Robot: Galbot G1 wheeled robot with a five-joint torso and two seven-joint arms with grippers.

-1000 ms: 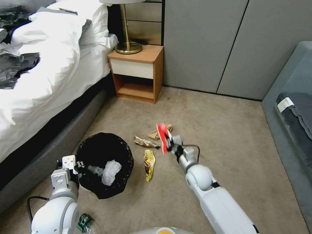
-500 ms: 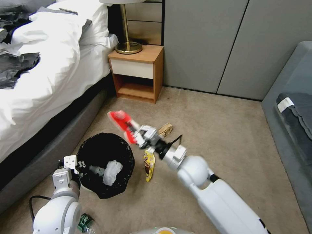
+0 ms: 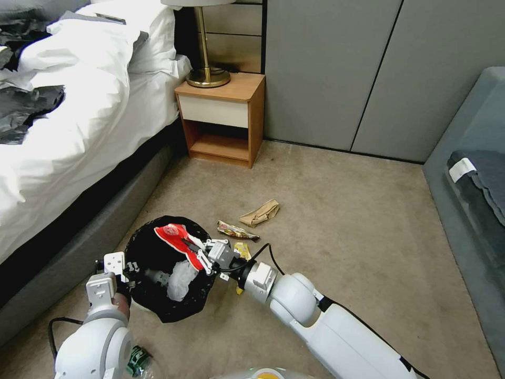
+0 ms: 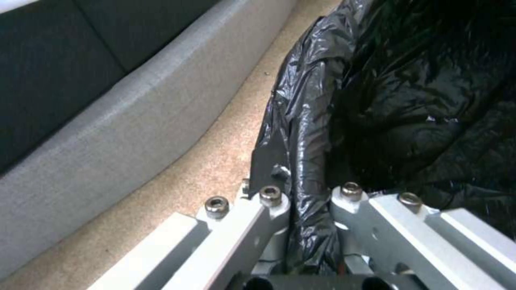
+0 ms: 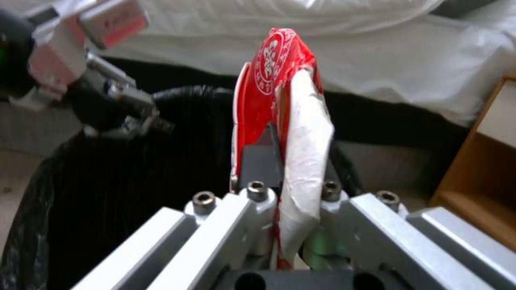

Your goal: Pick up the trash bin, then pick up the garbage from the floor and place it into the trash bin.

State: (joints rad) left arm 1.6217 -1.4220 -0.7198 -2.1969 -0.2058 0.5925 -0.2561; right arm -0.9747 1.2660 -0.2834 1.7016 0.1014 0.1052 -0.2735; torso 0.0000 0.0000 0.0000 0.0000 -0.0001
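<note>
Left hand point(image 3: 122, 269) pinches the trash bin point(image 3: 158, 300) rim; right hand point(image 3: 201, 251) pinches red wrapper point(image 3: 179, 239) over its tissue point(image 3: 179, 279).

Floor point(image 3: 342, 210): beige carpet under me.
Before me: brown paper bag point(image 3: 260, 213), patterned wrapper point(image 3: 238, 231), yellow wrapper point(image 3: 241, 252) partly hidden by my right arm.
By my left arm: clear bottle point(image 3: 139, 362).
Furniture: bed point(image 3: 68, 131), nightstand point(image 3: 222, 120).
</note>
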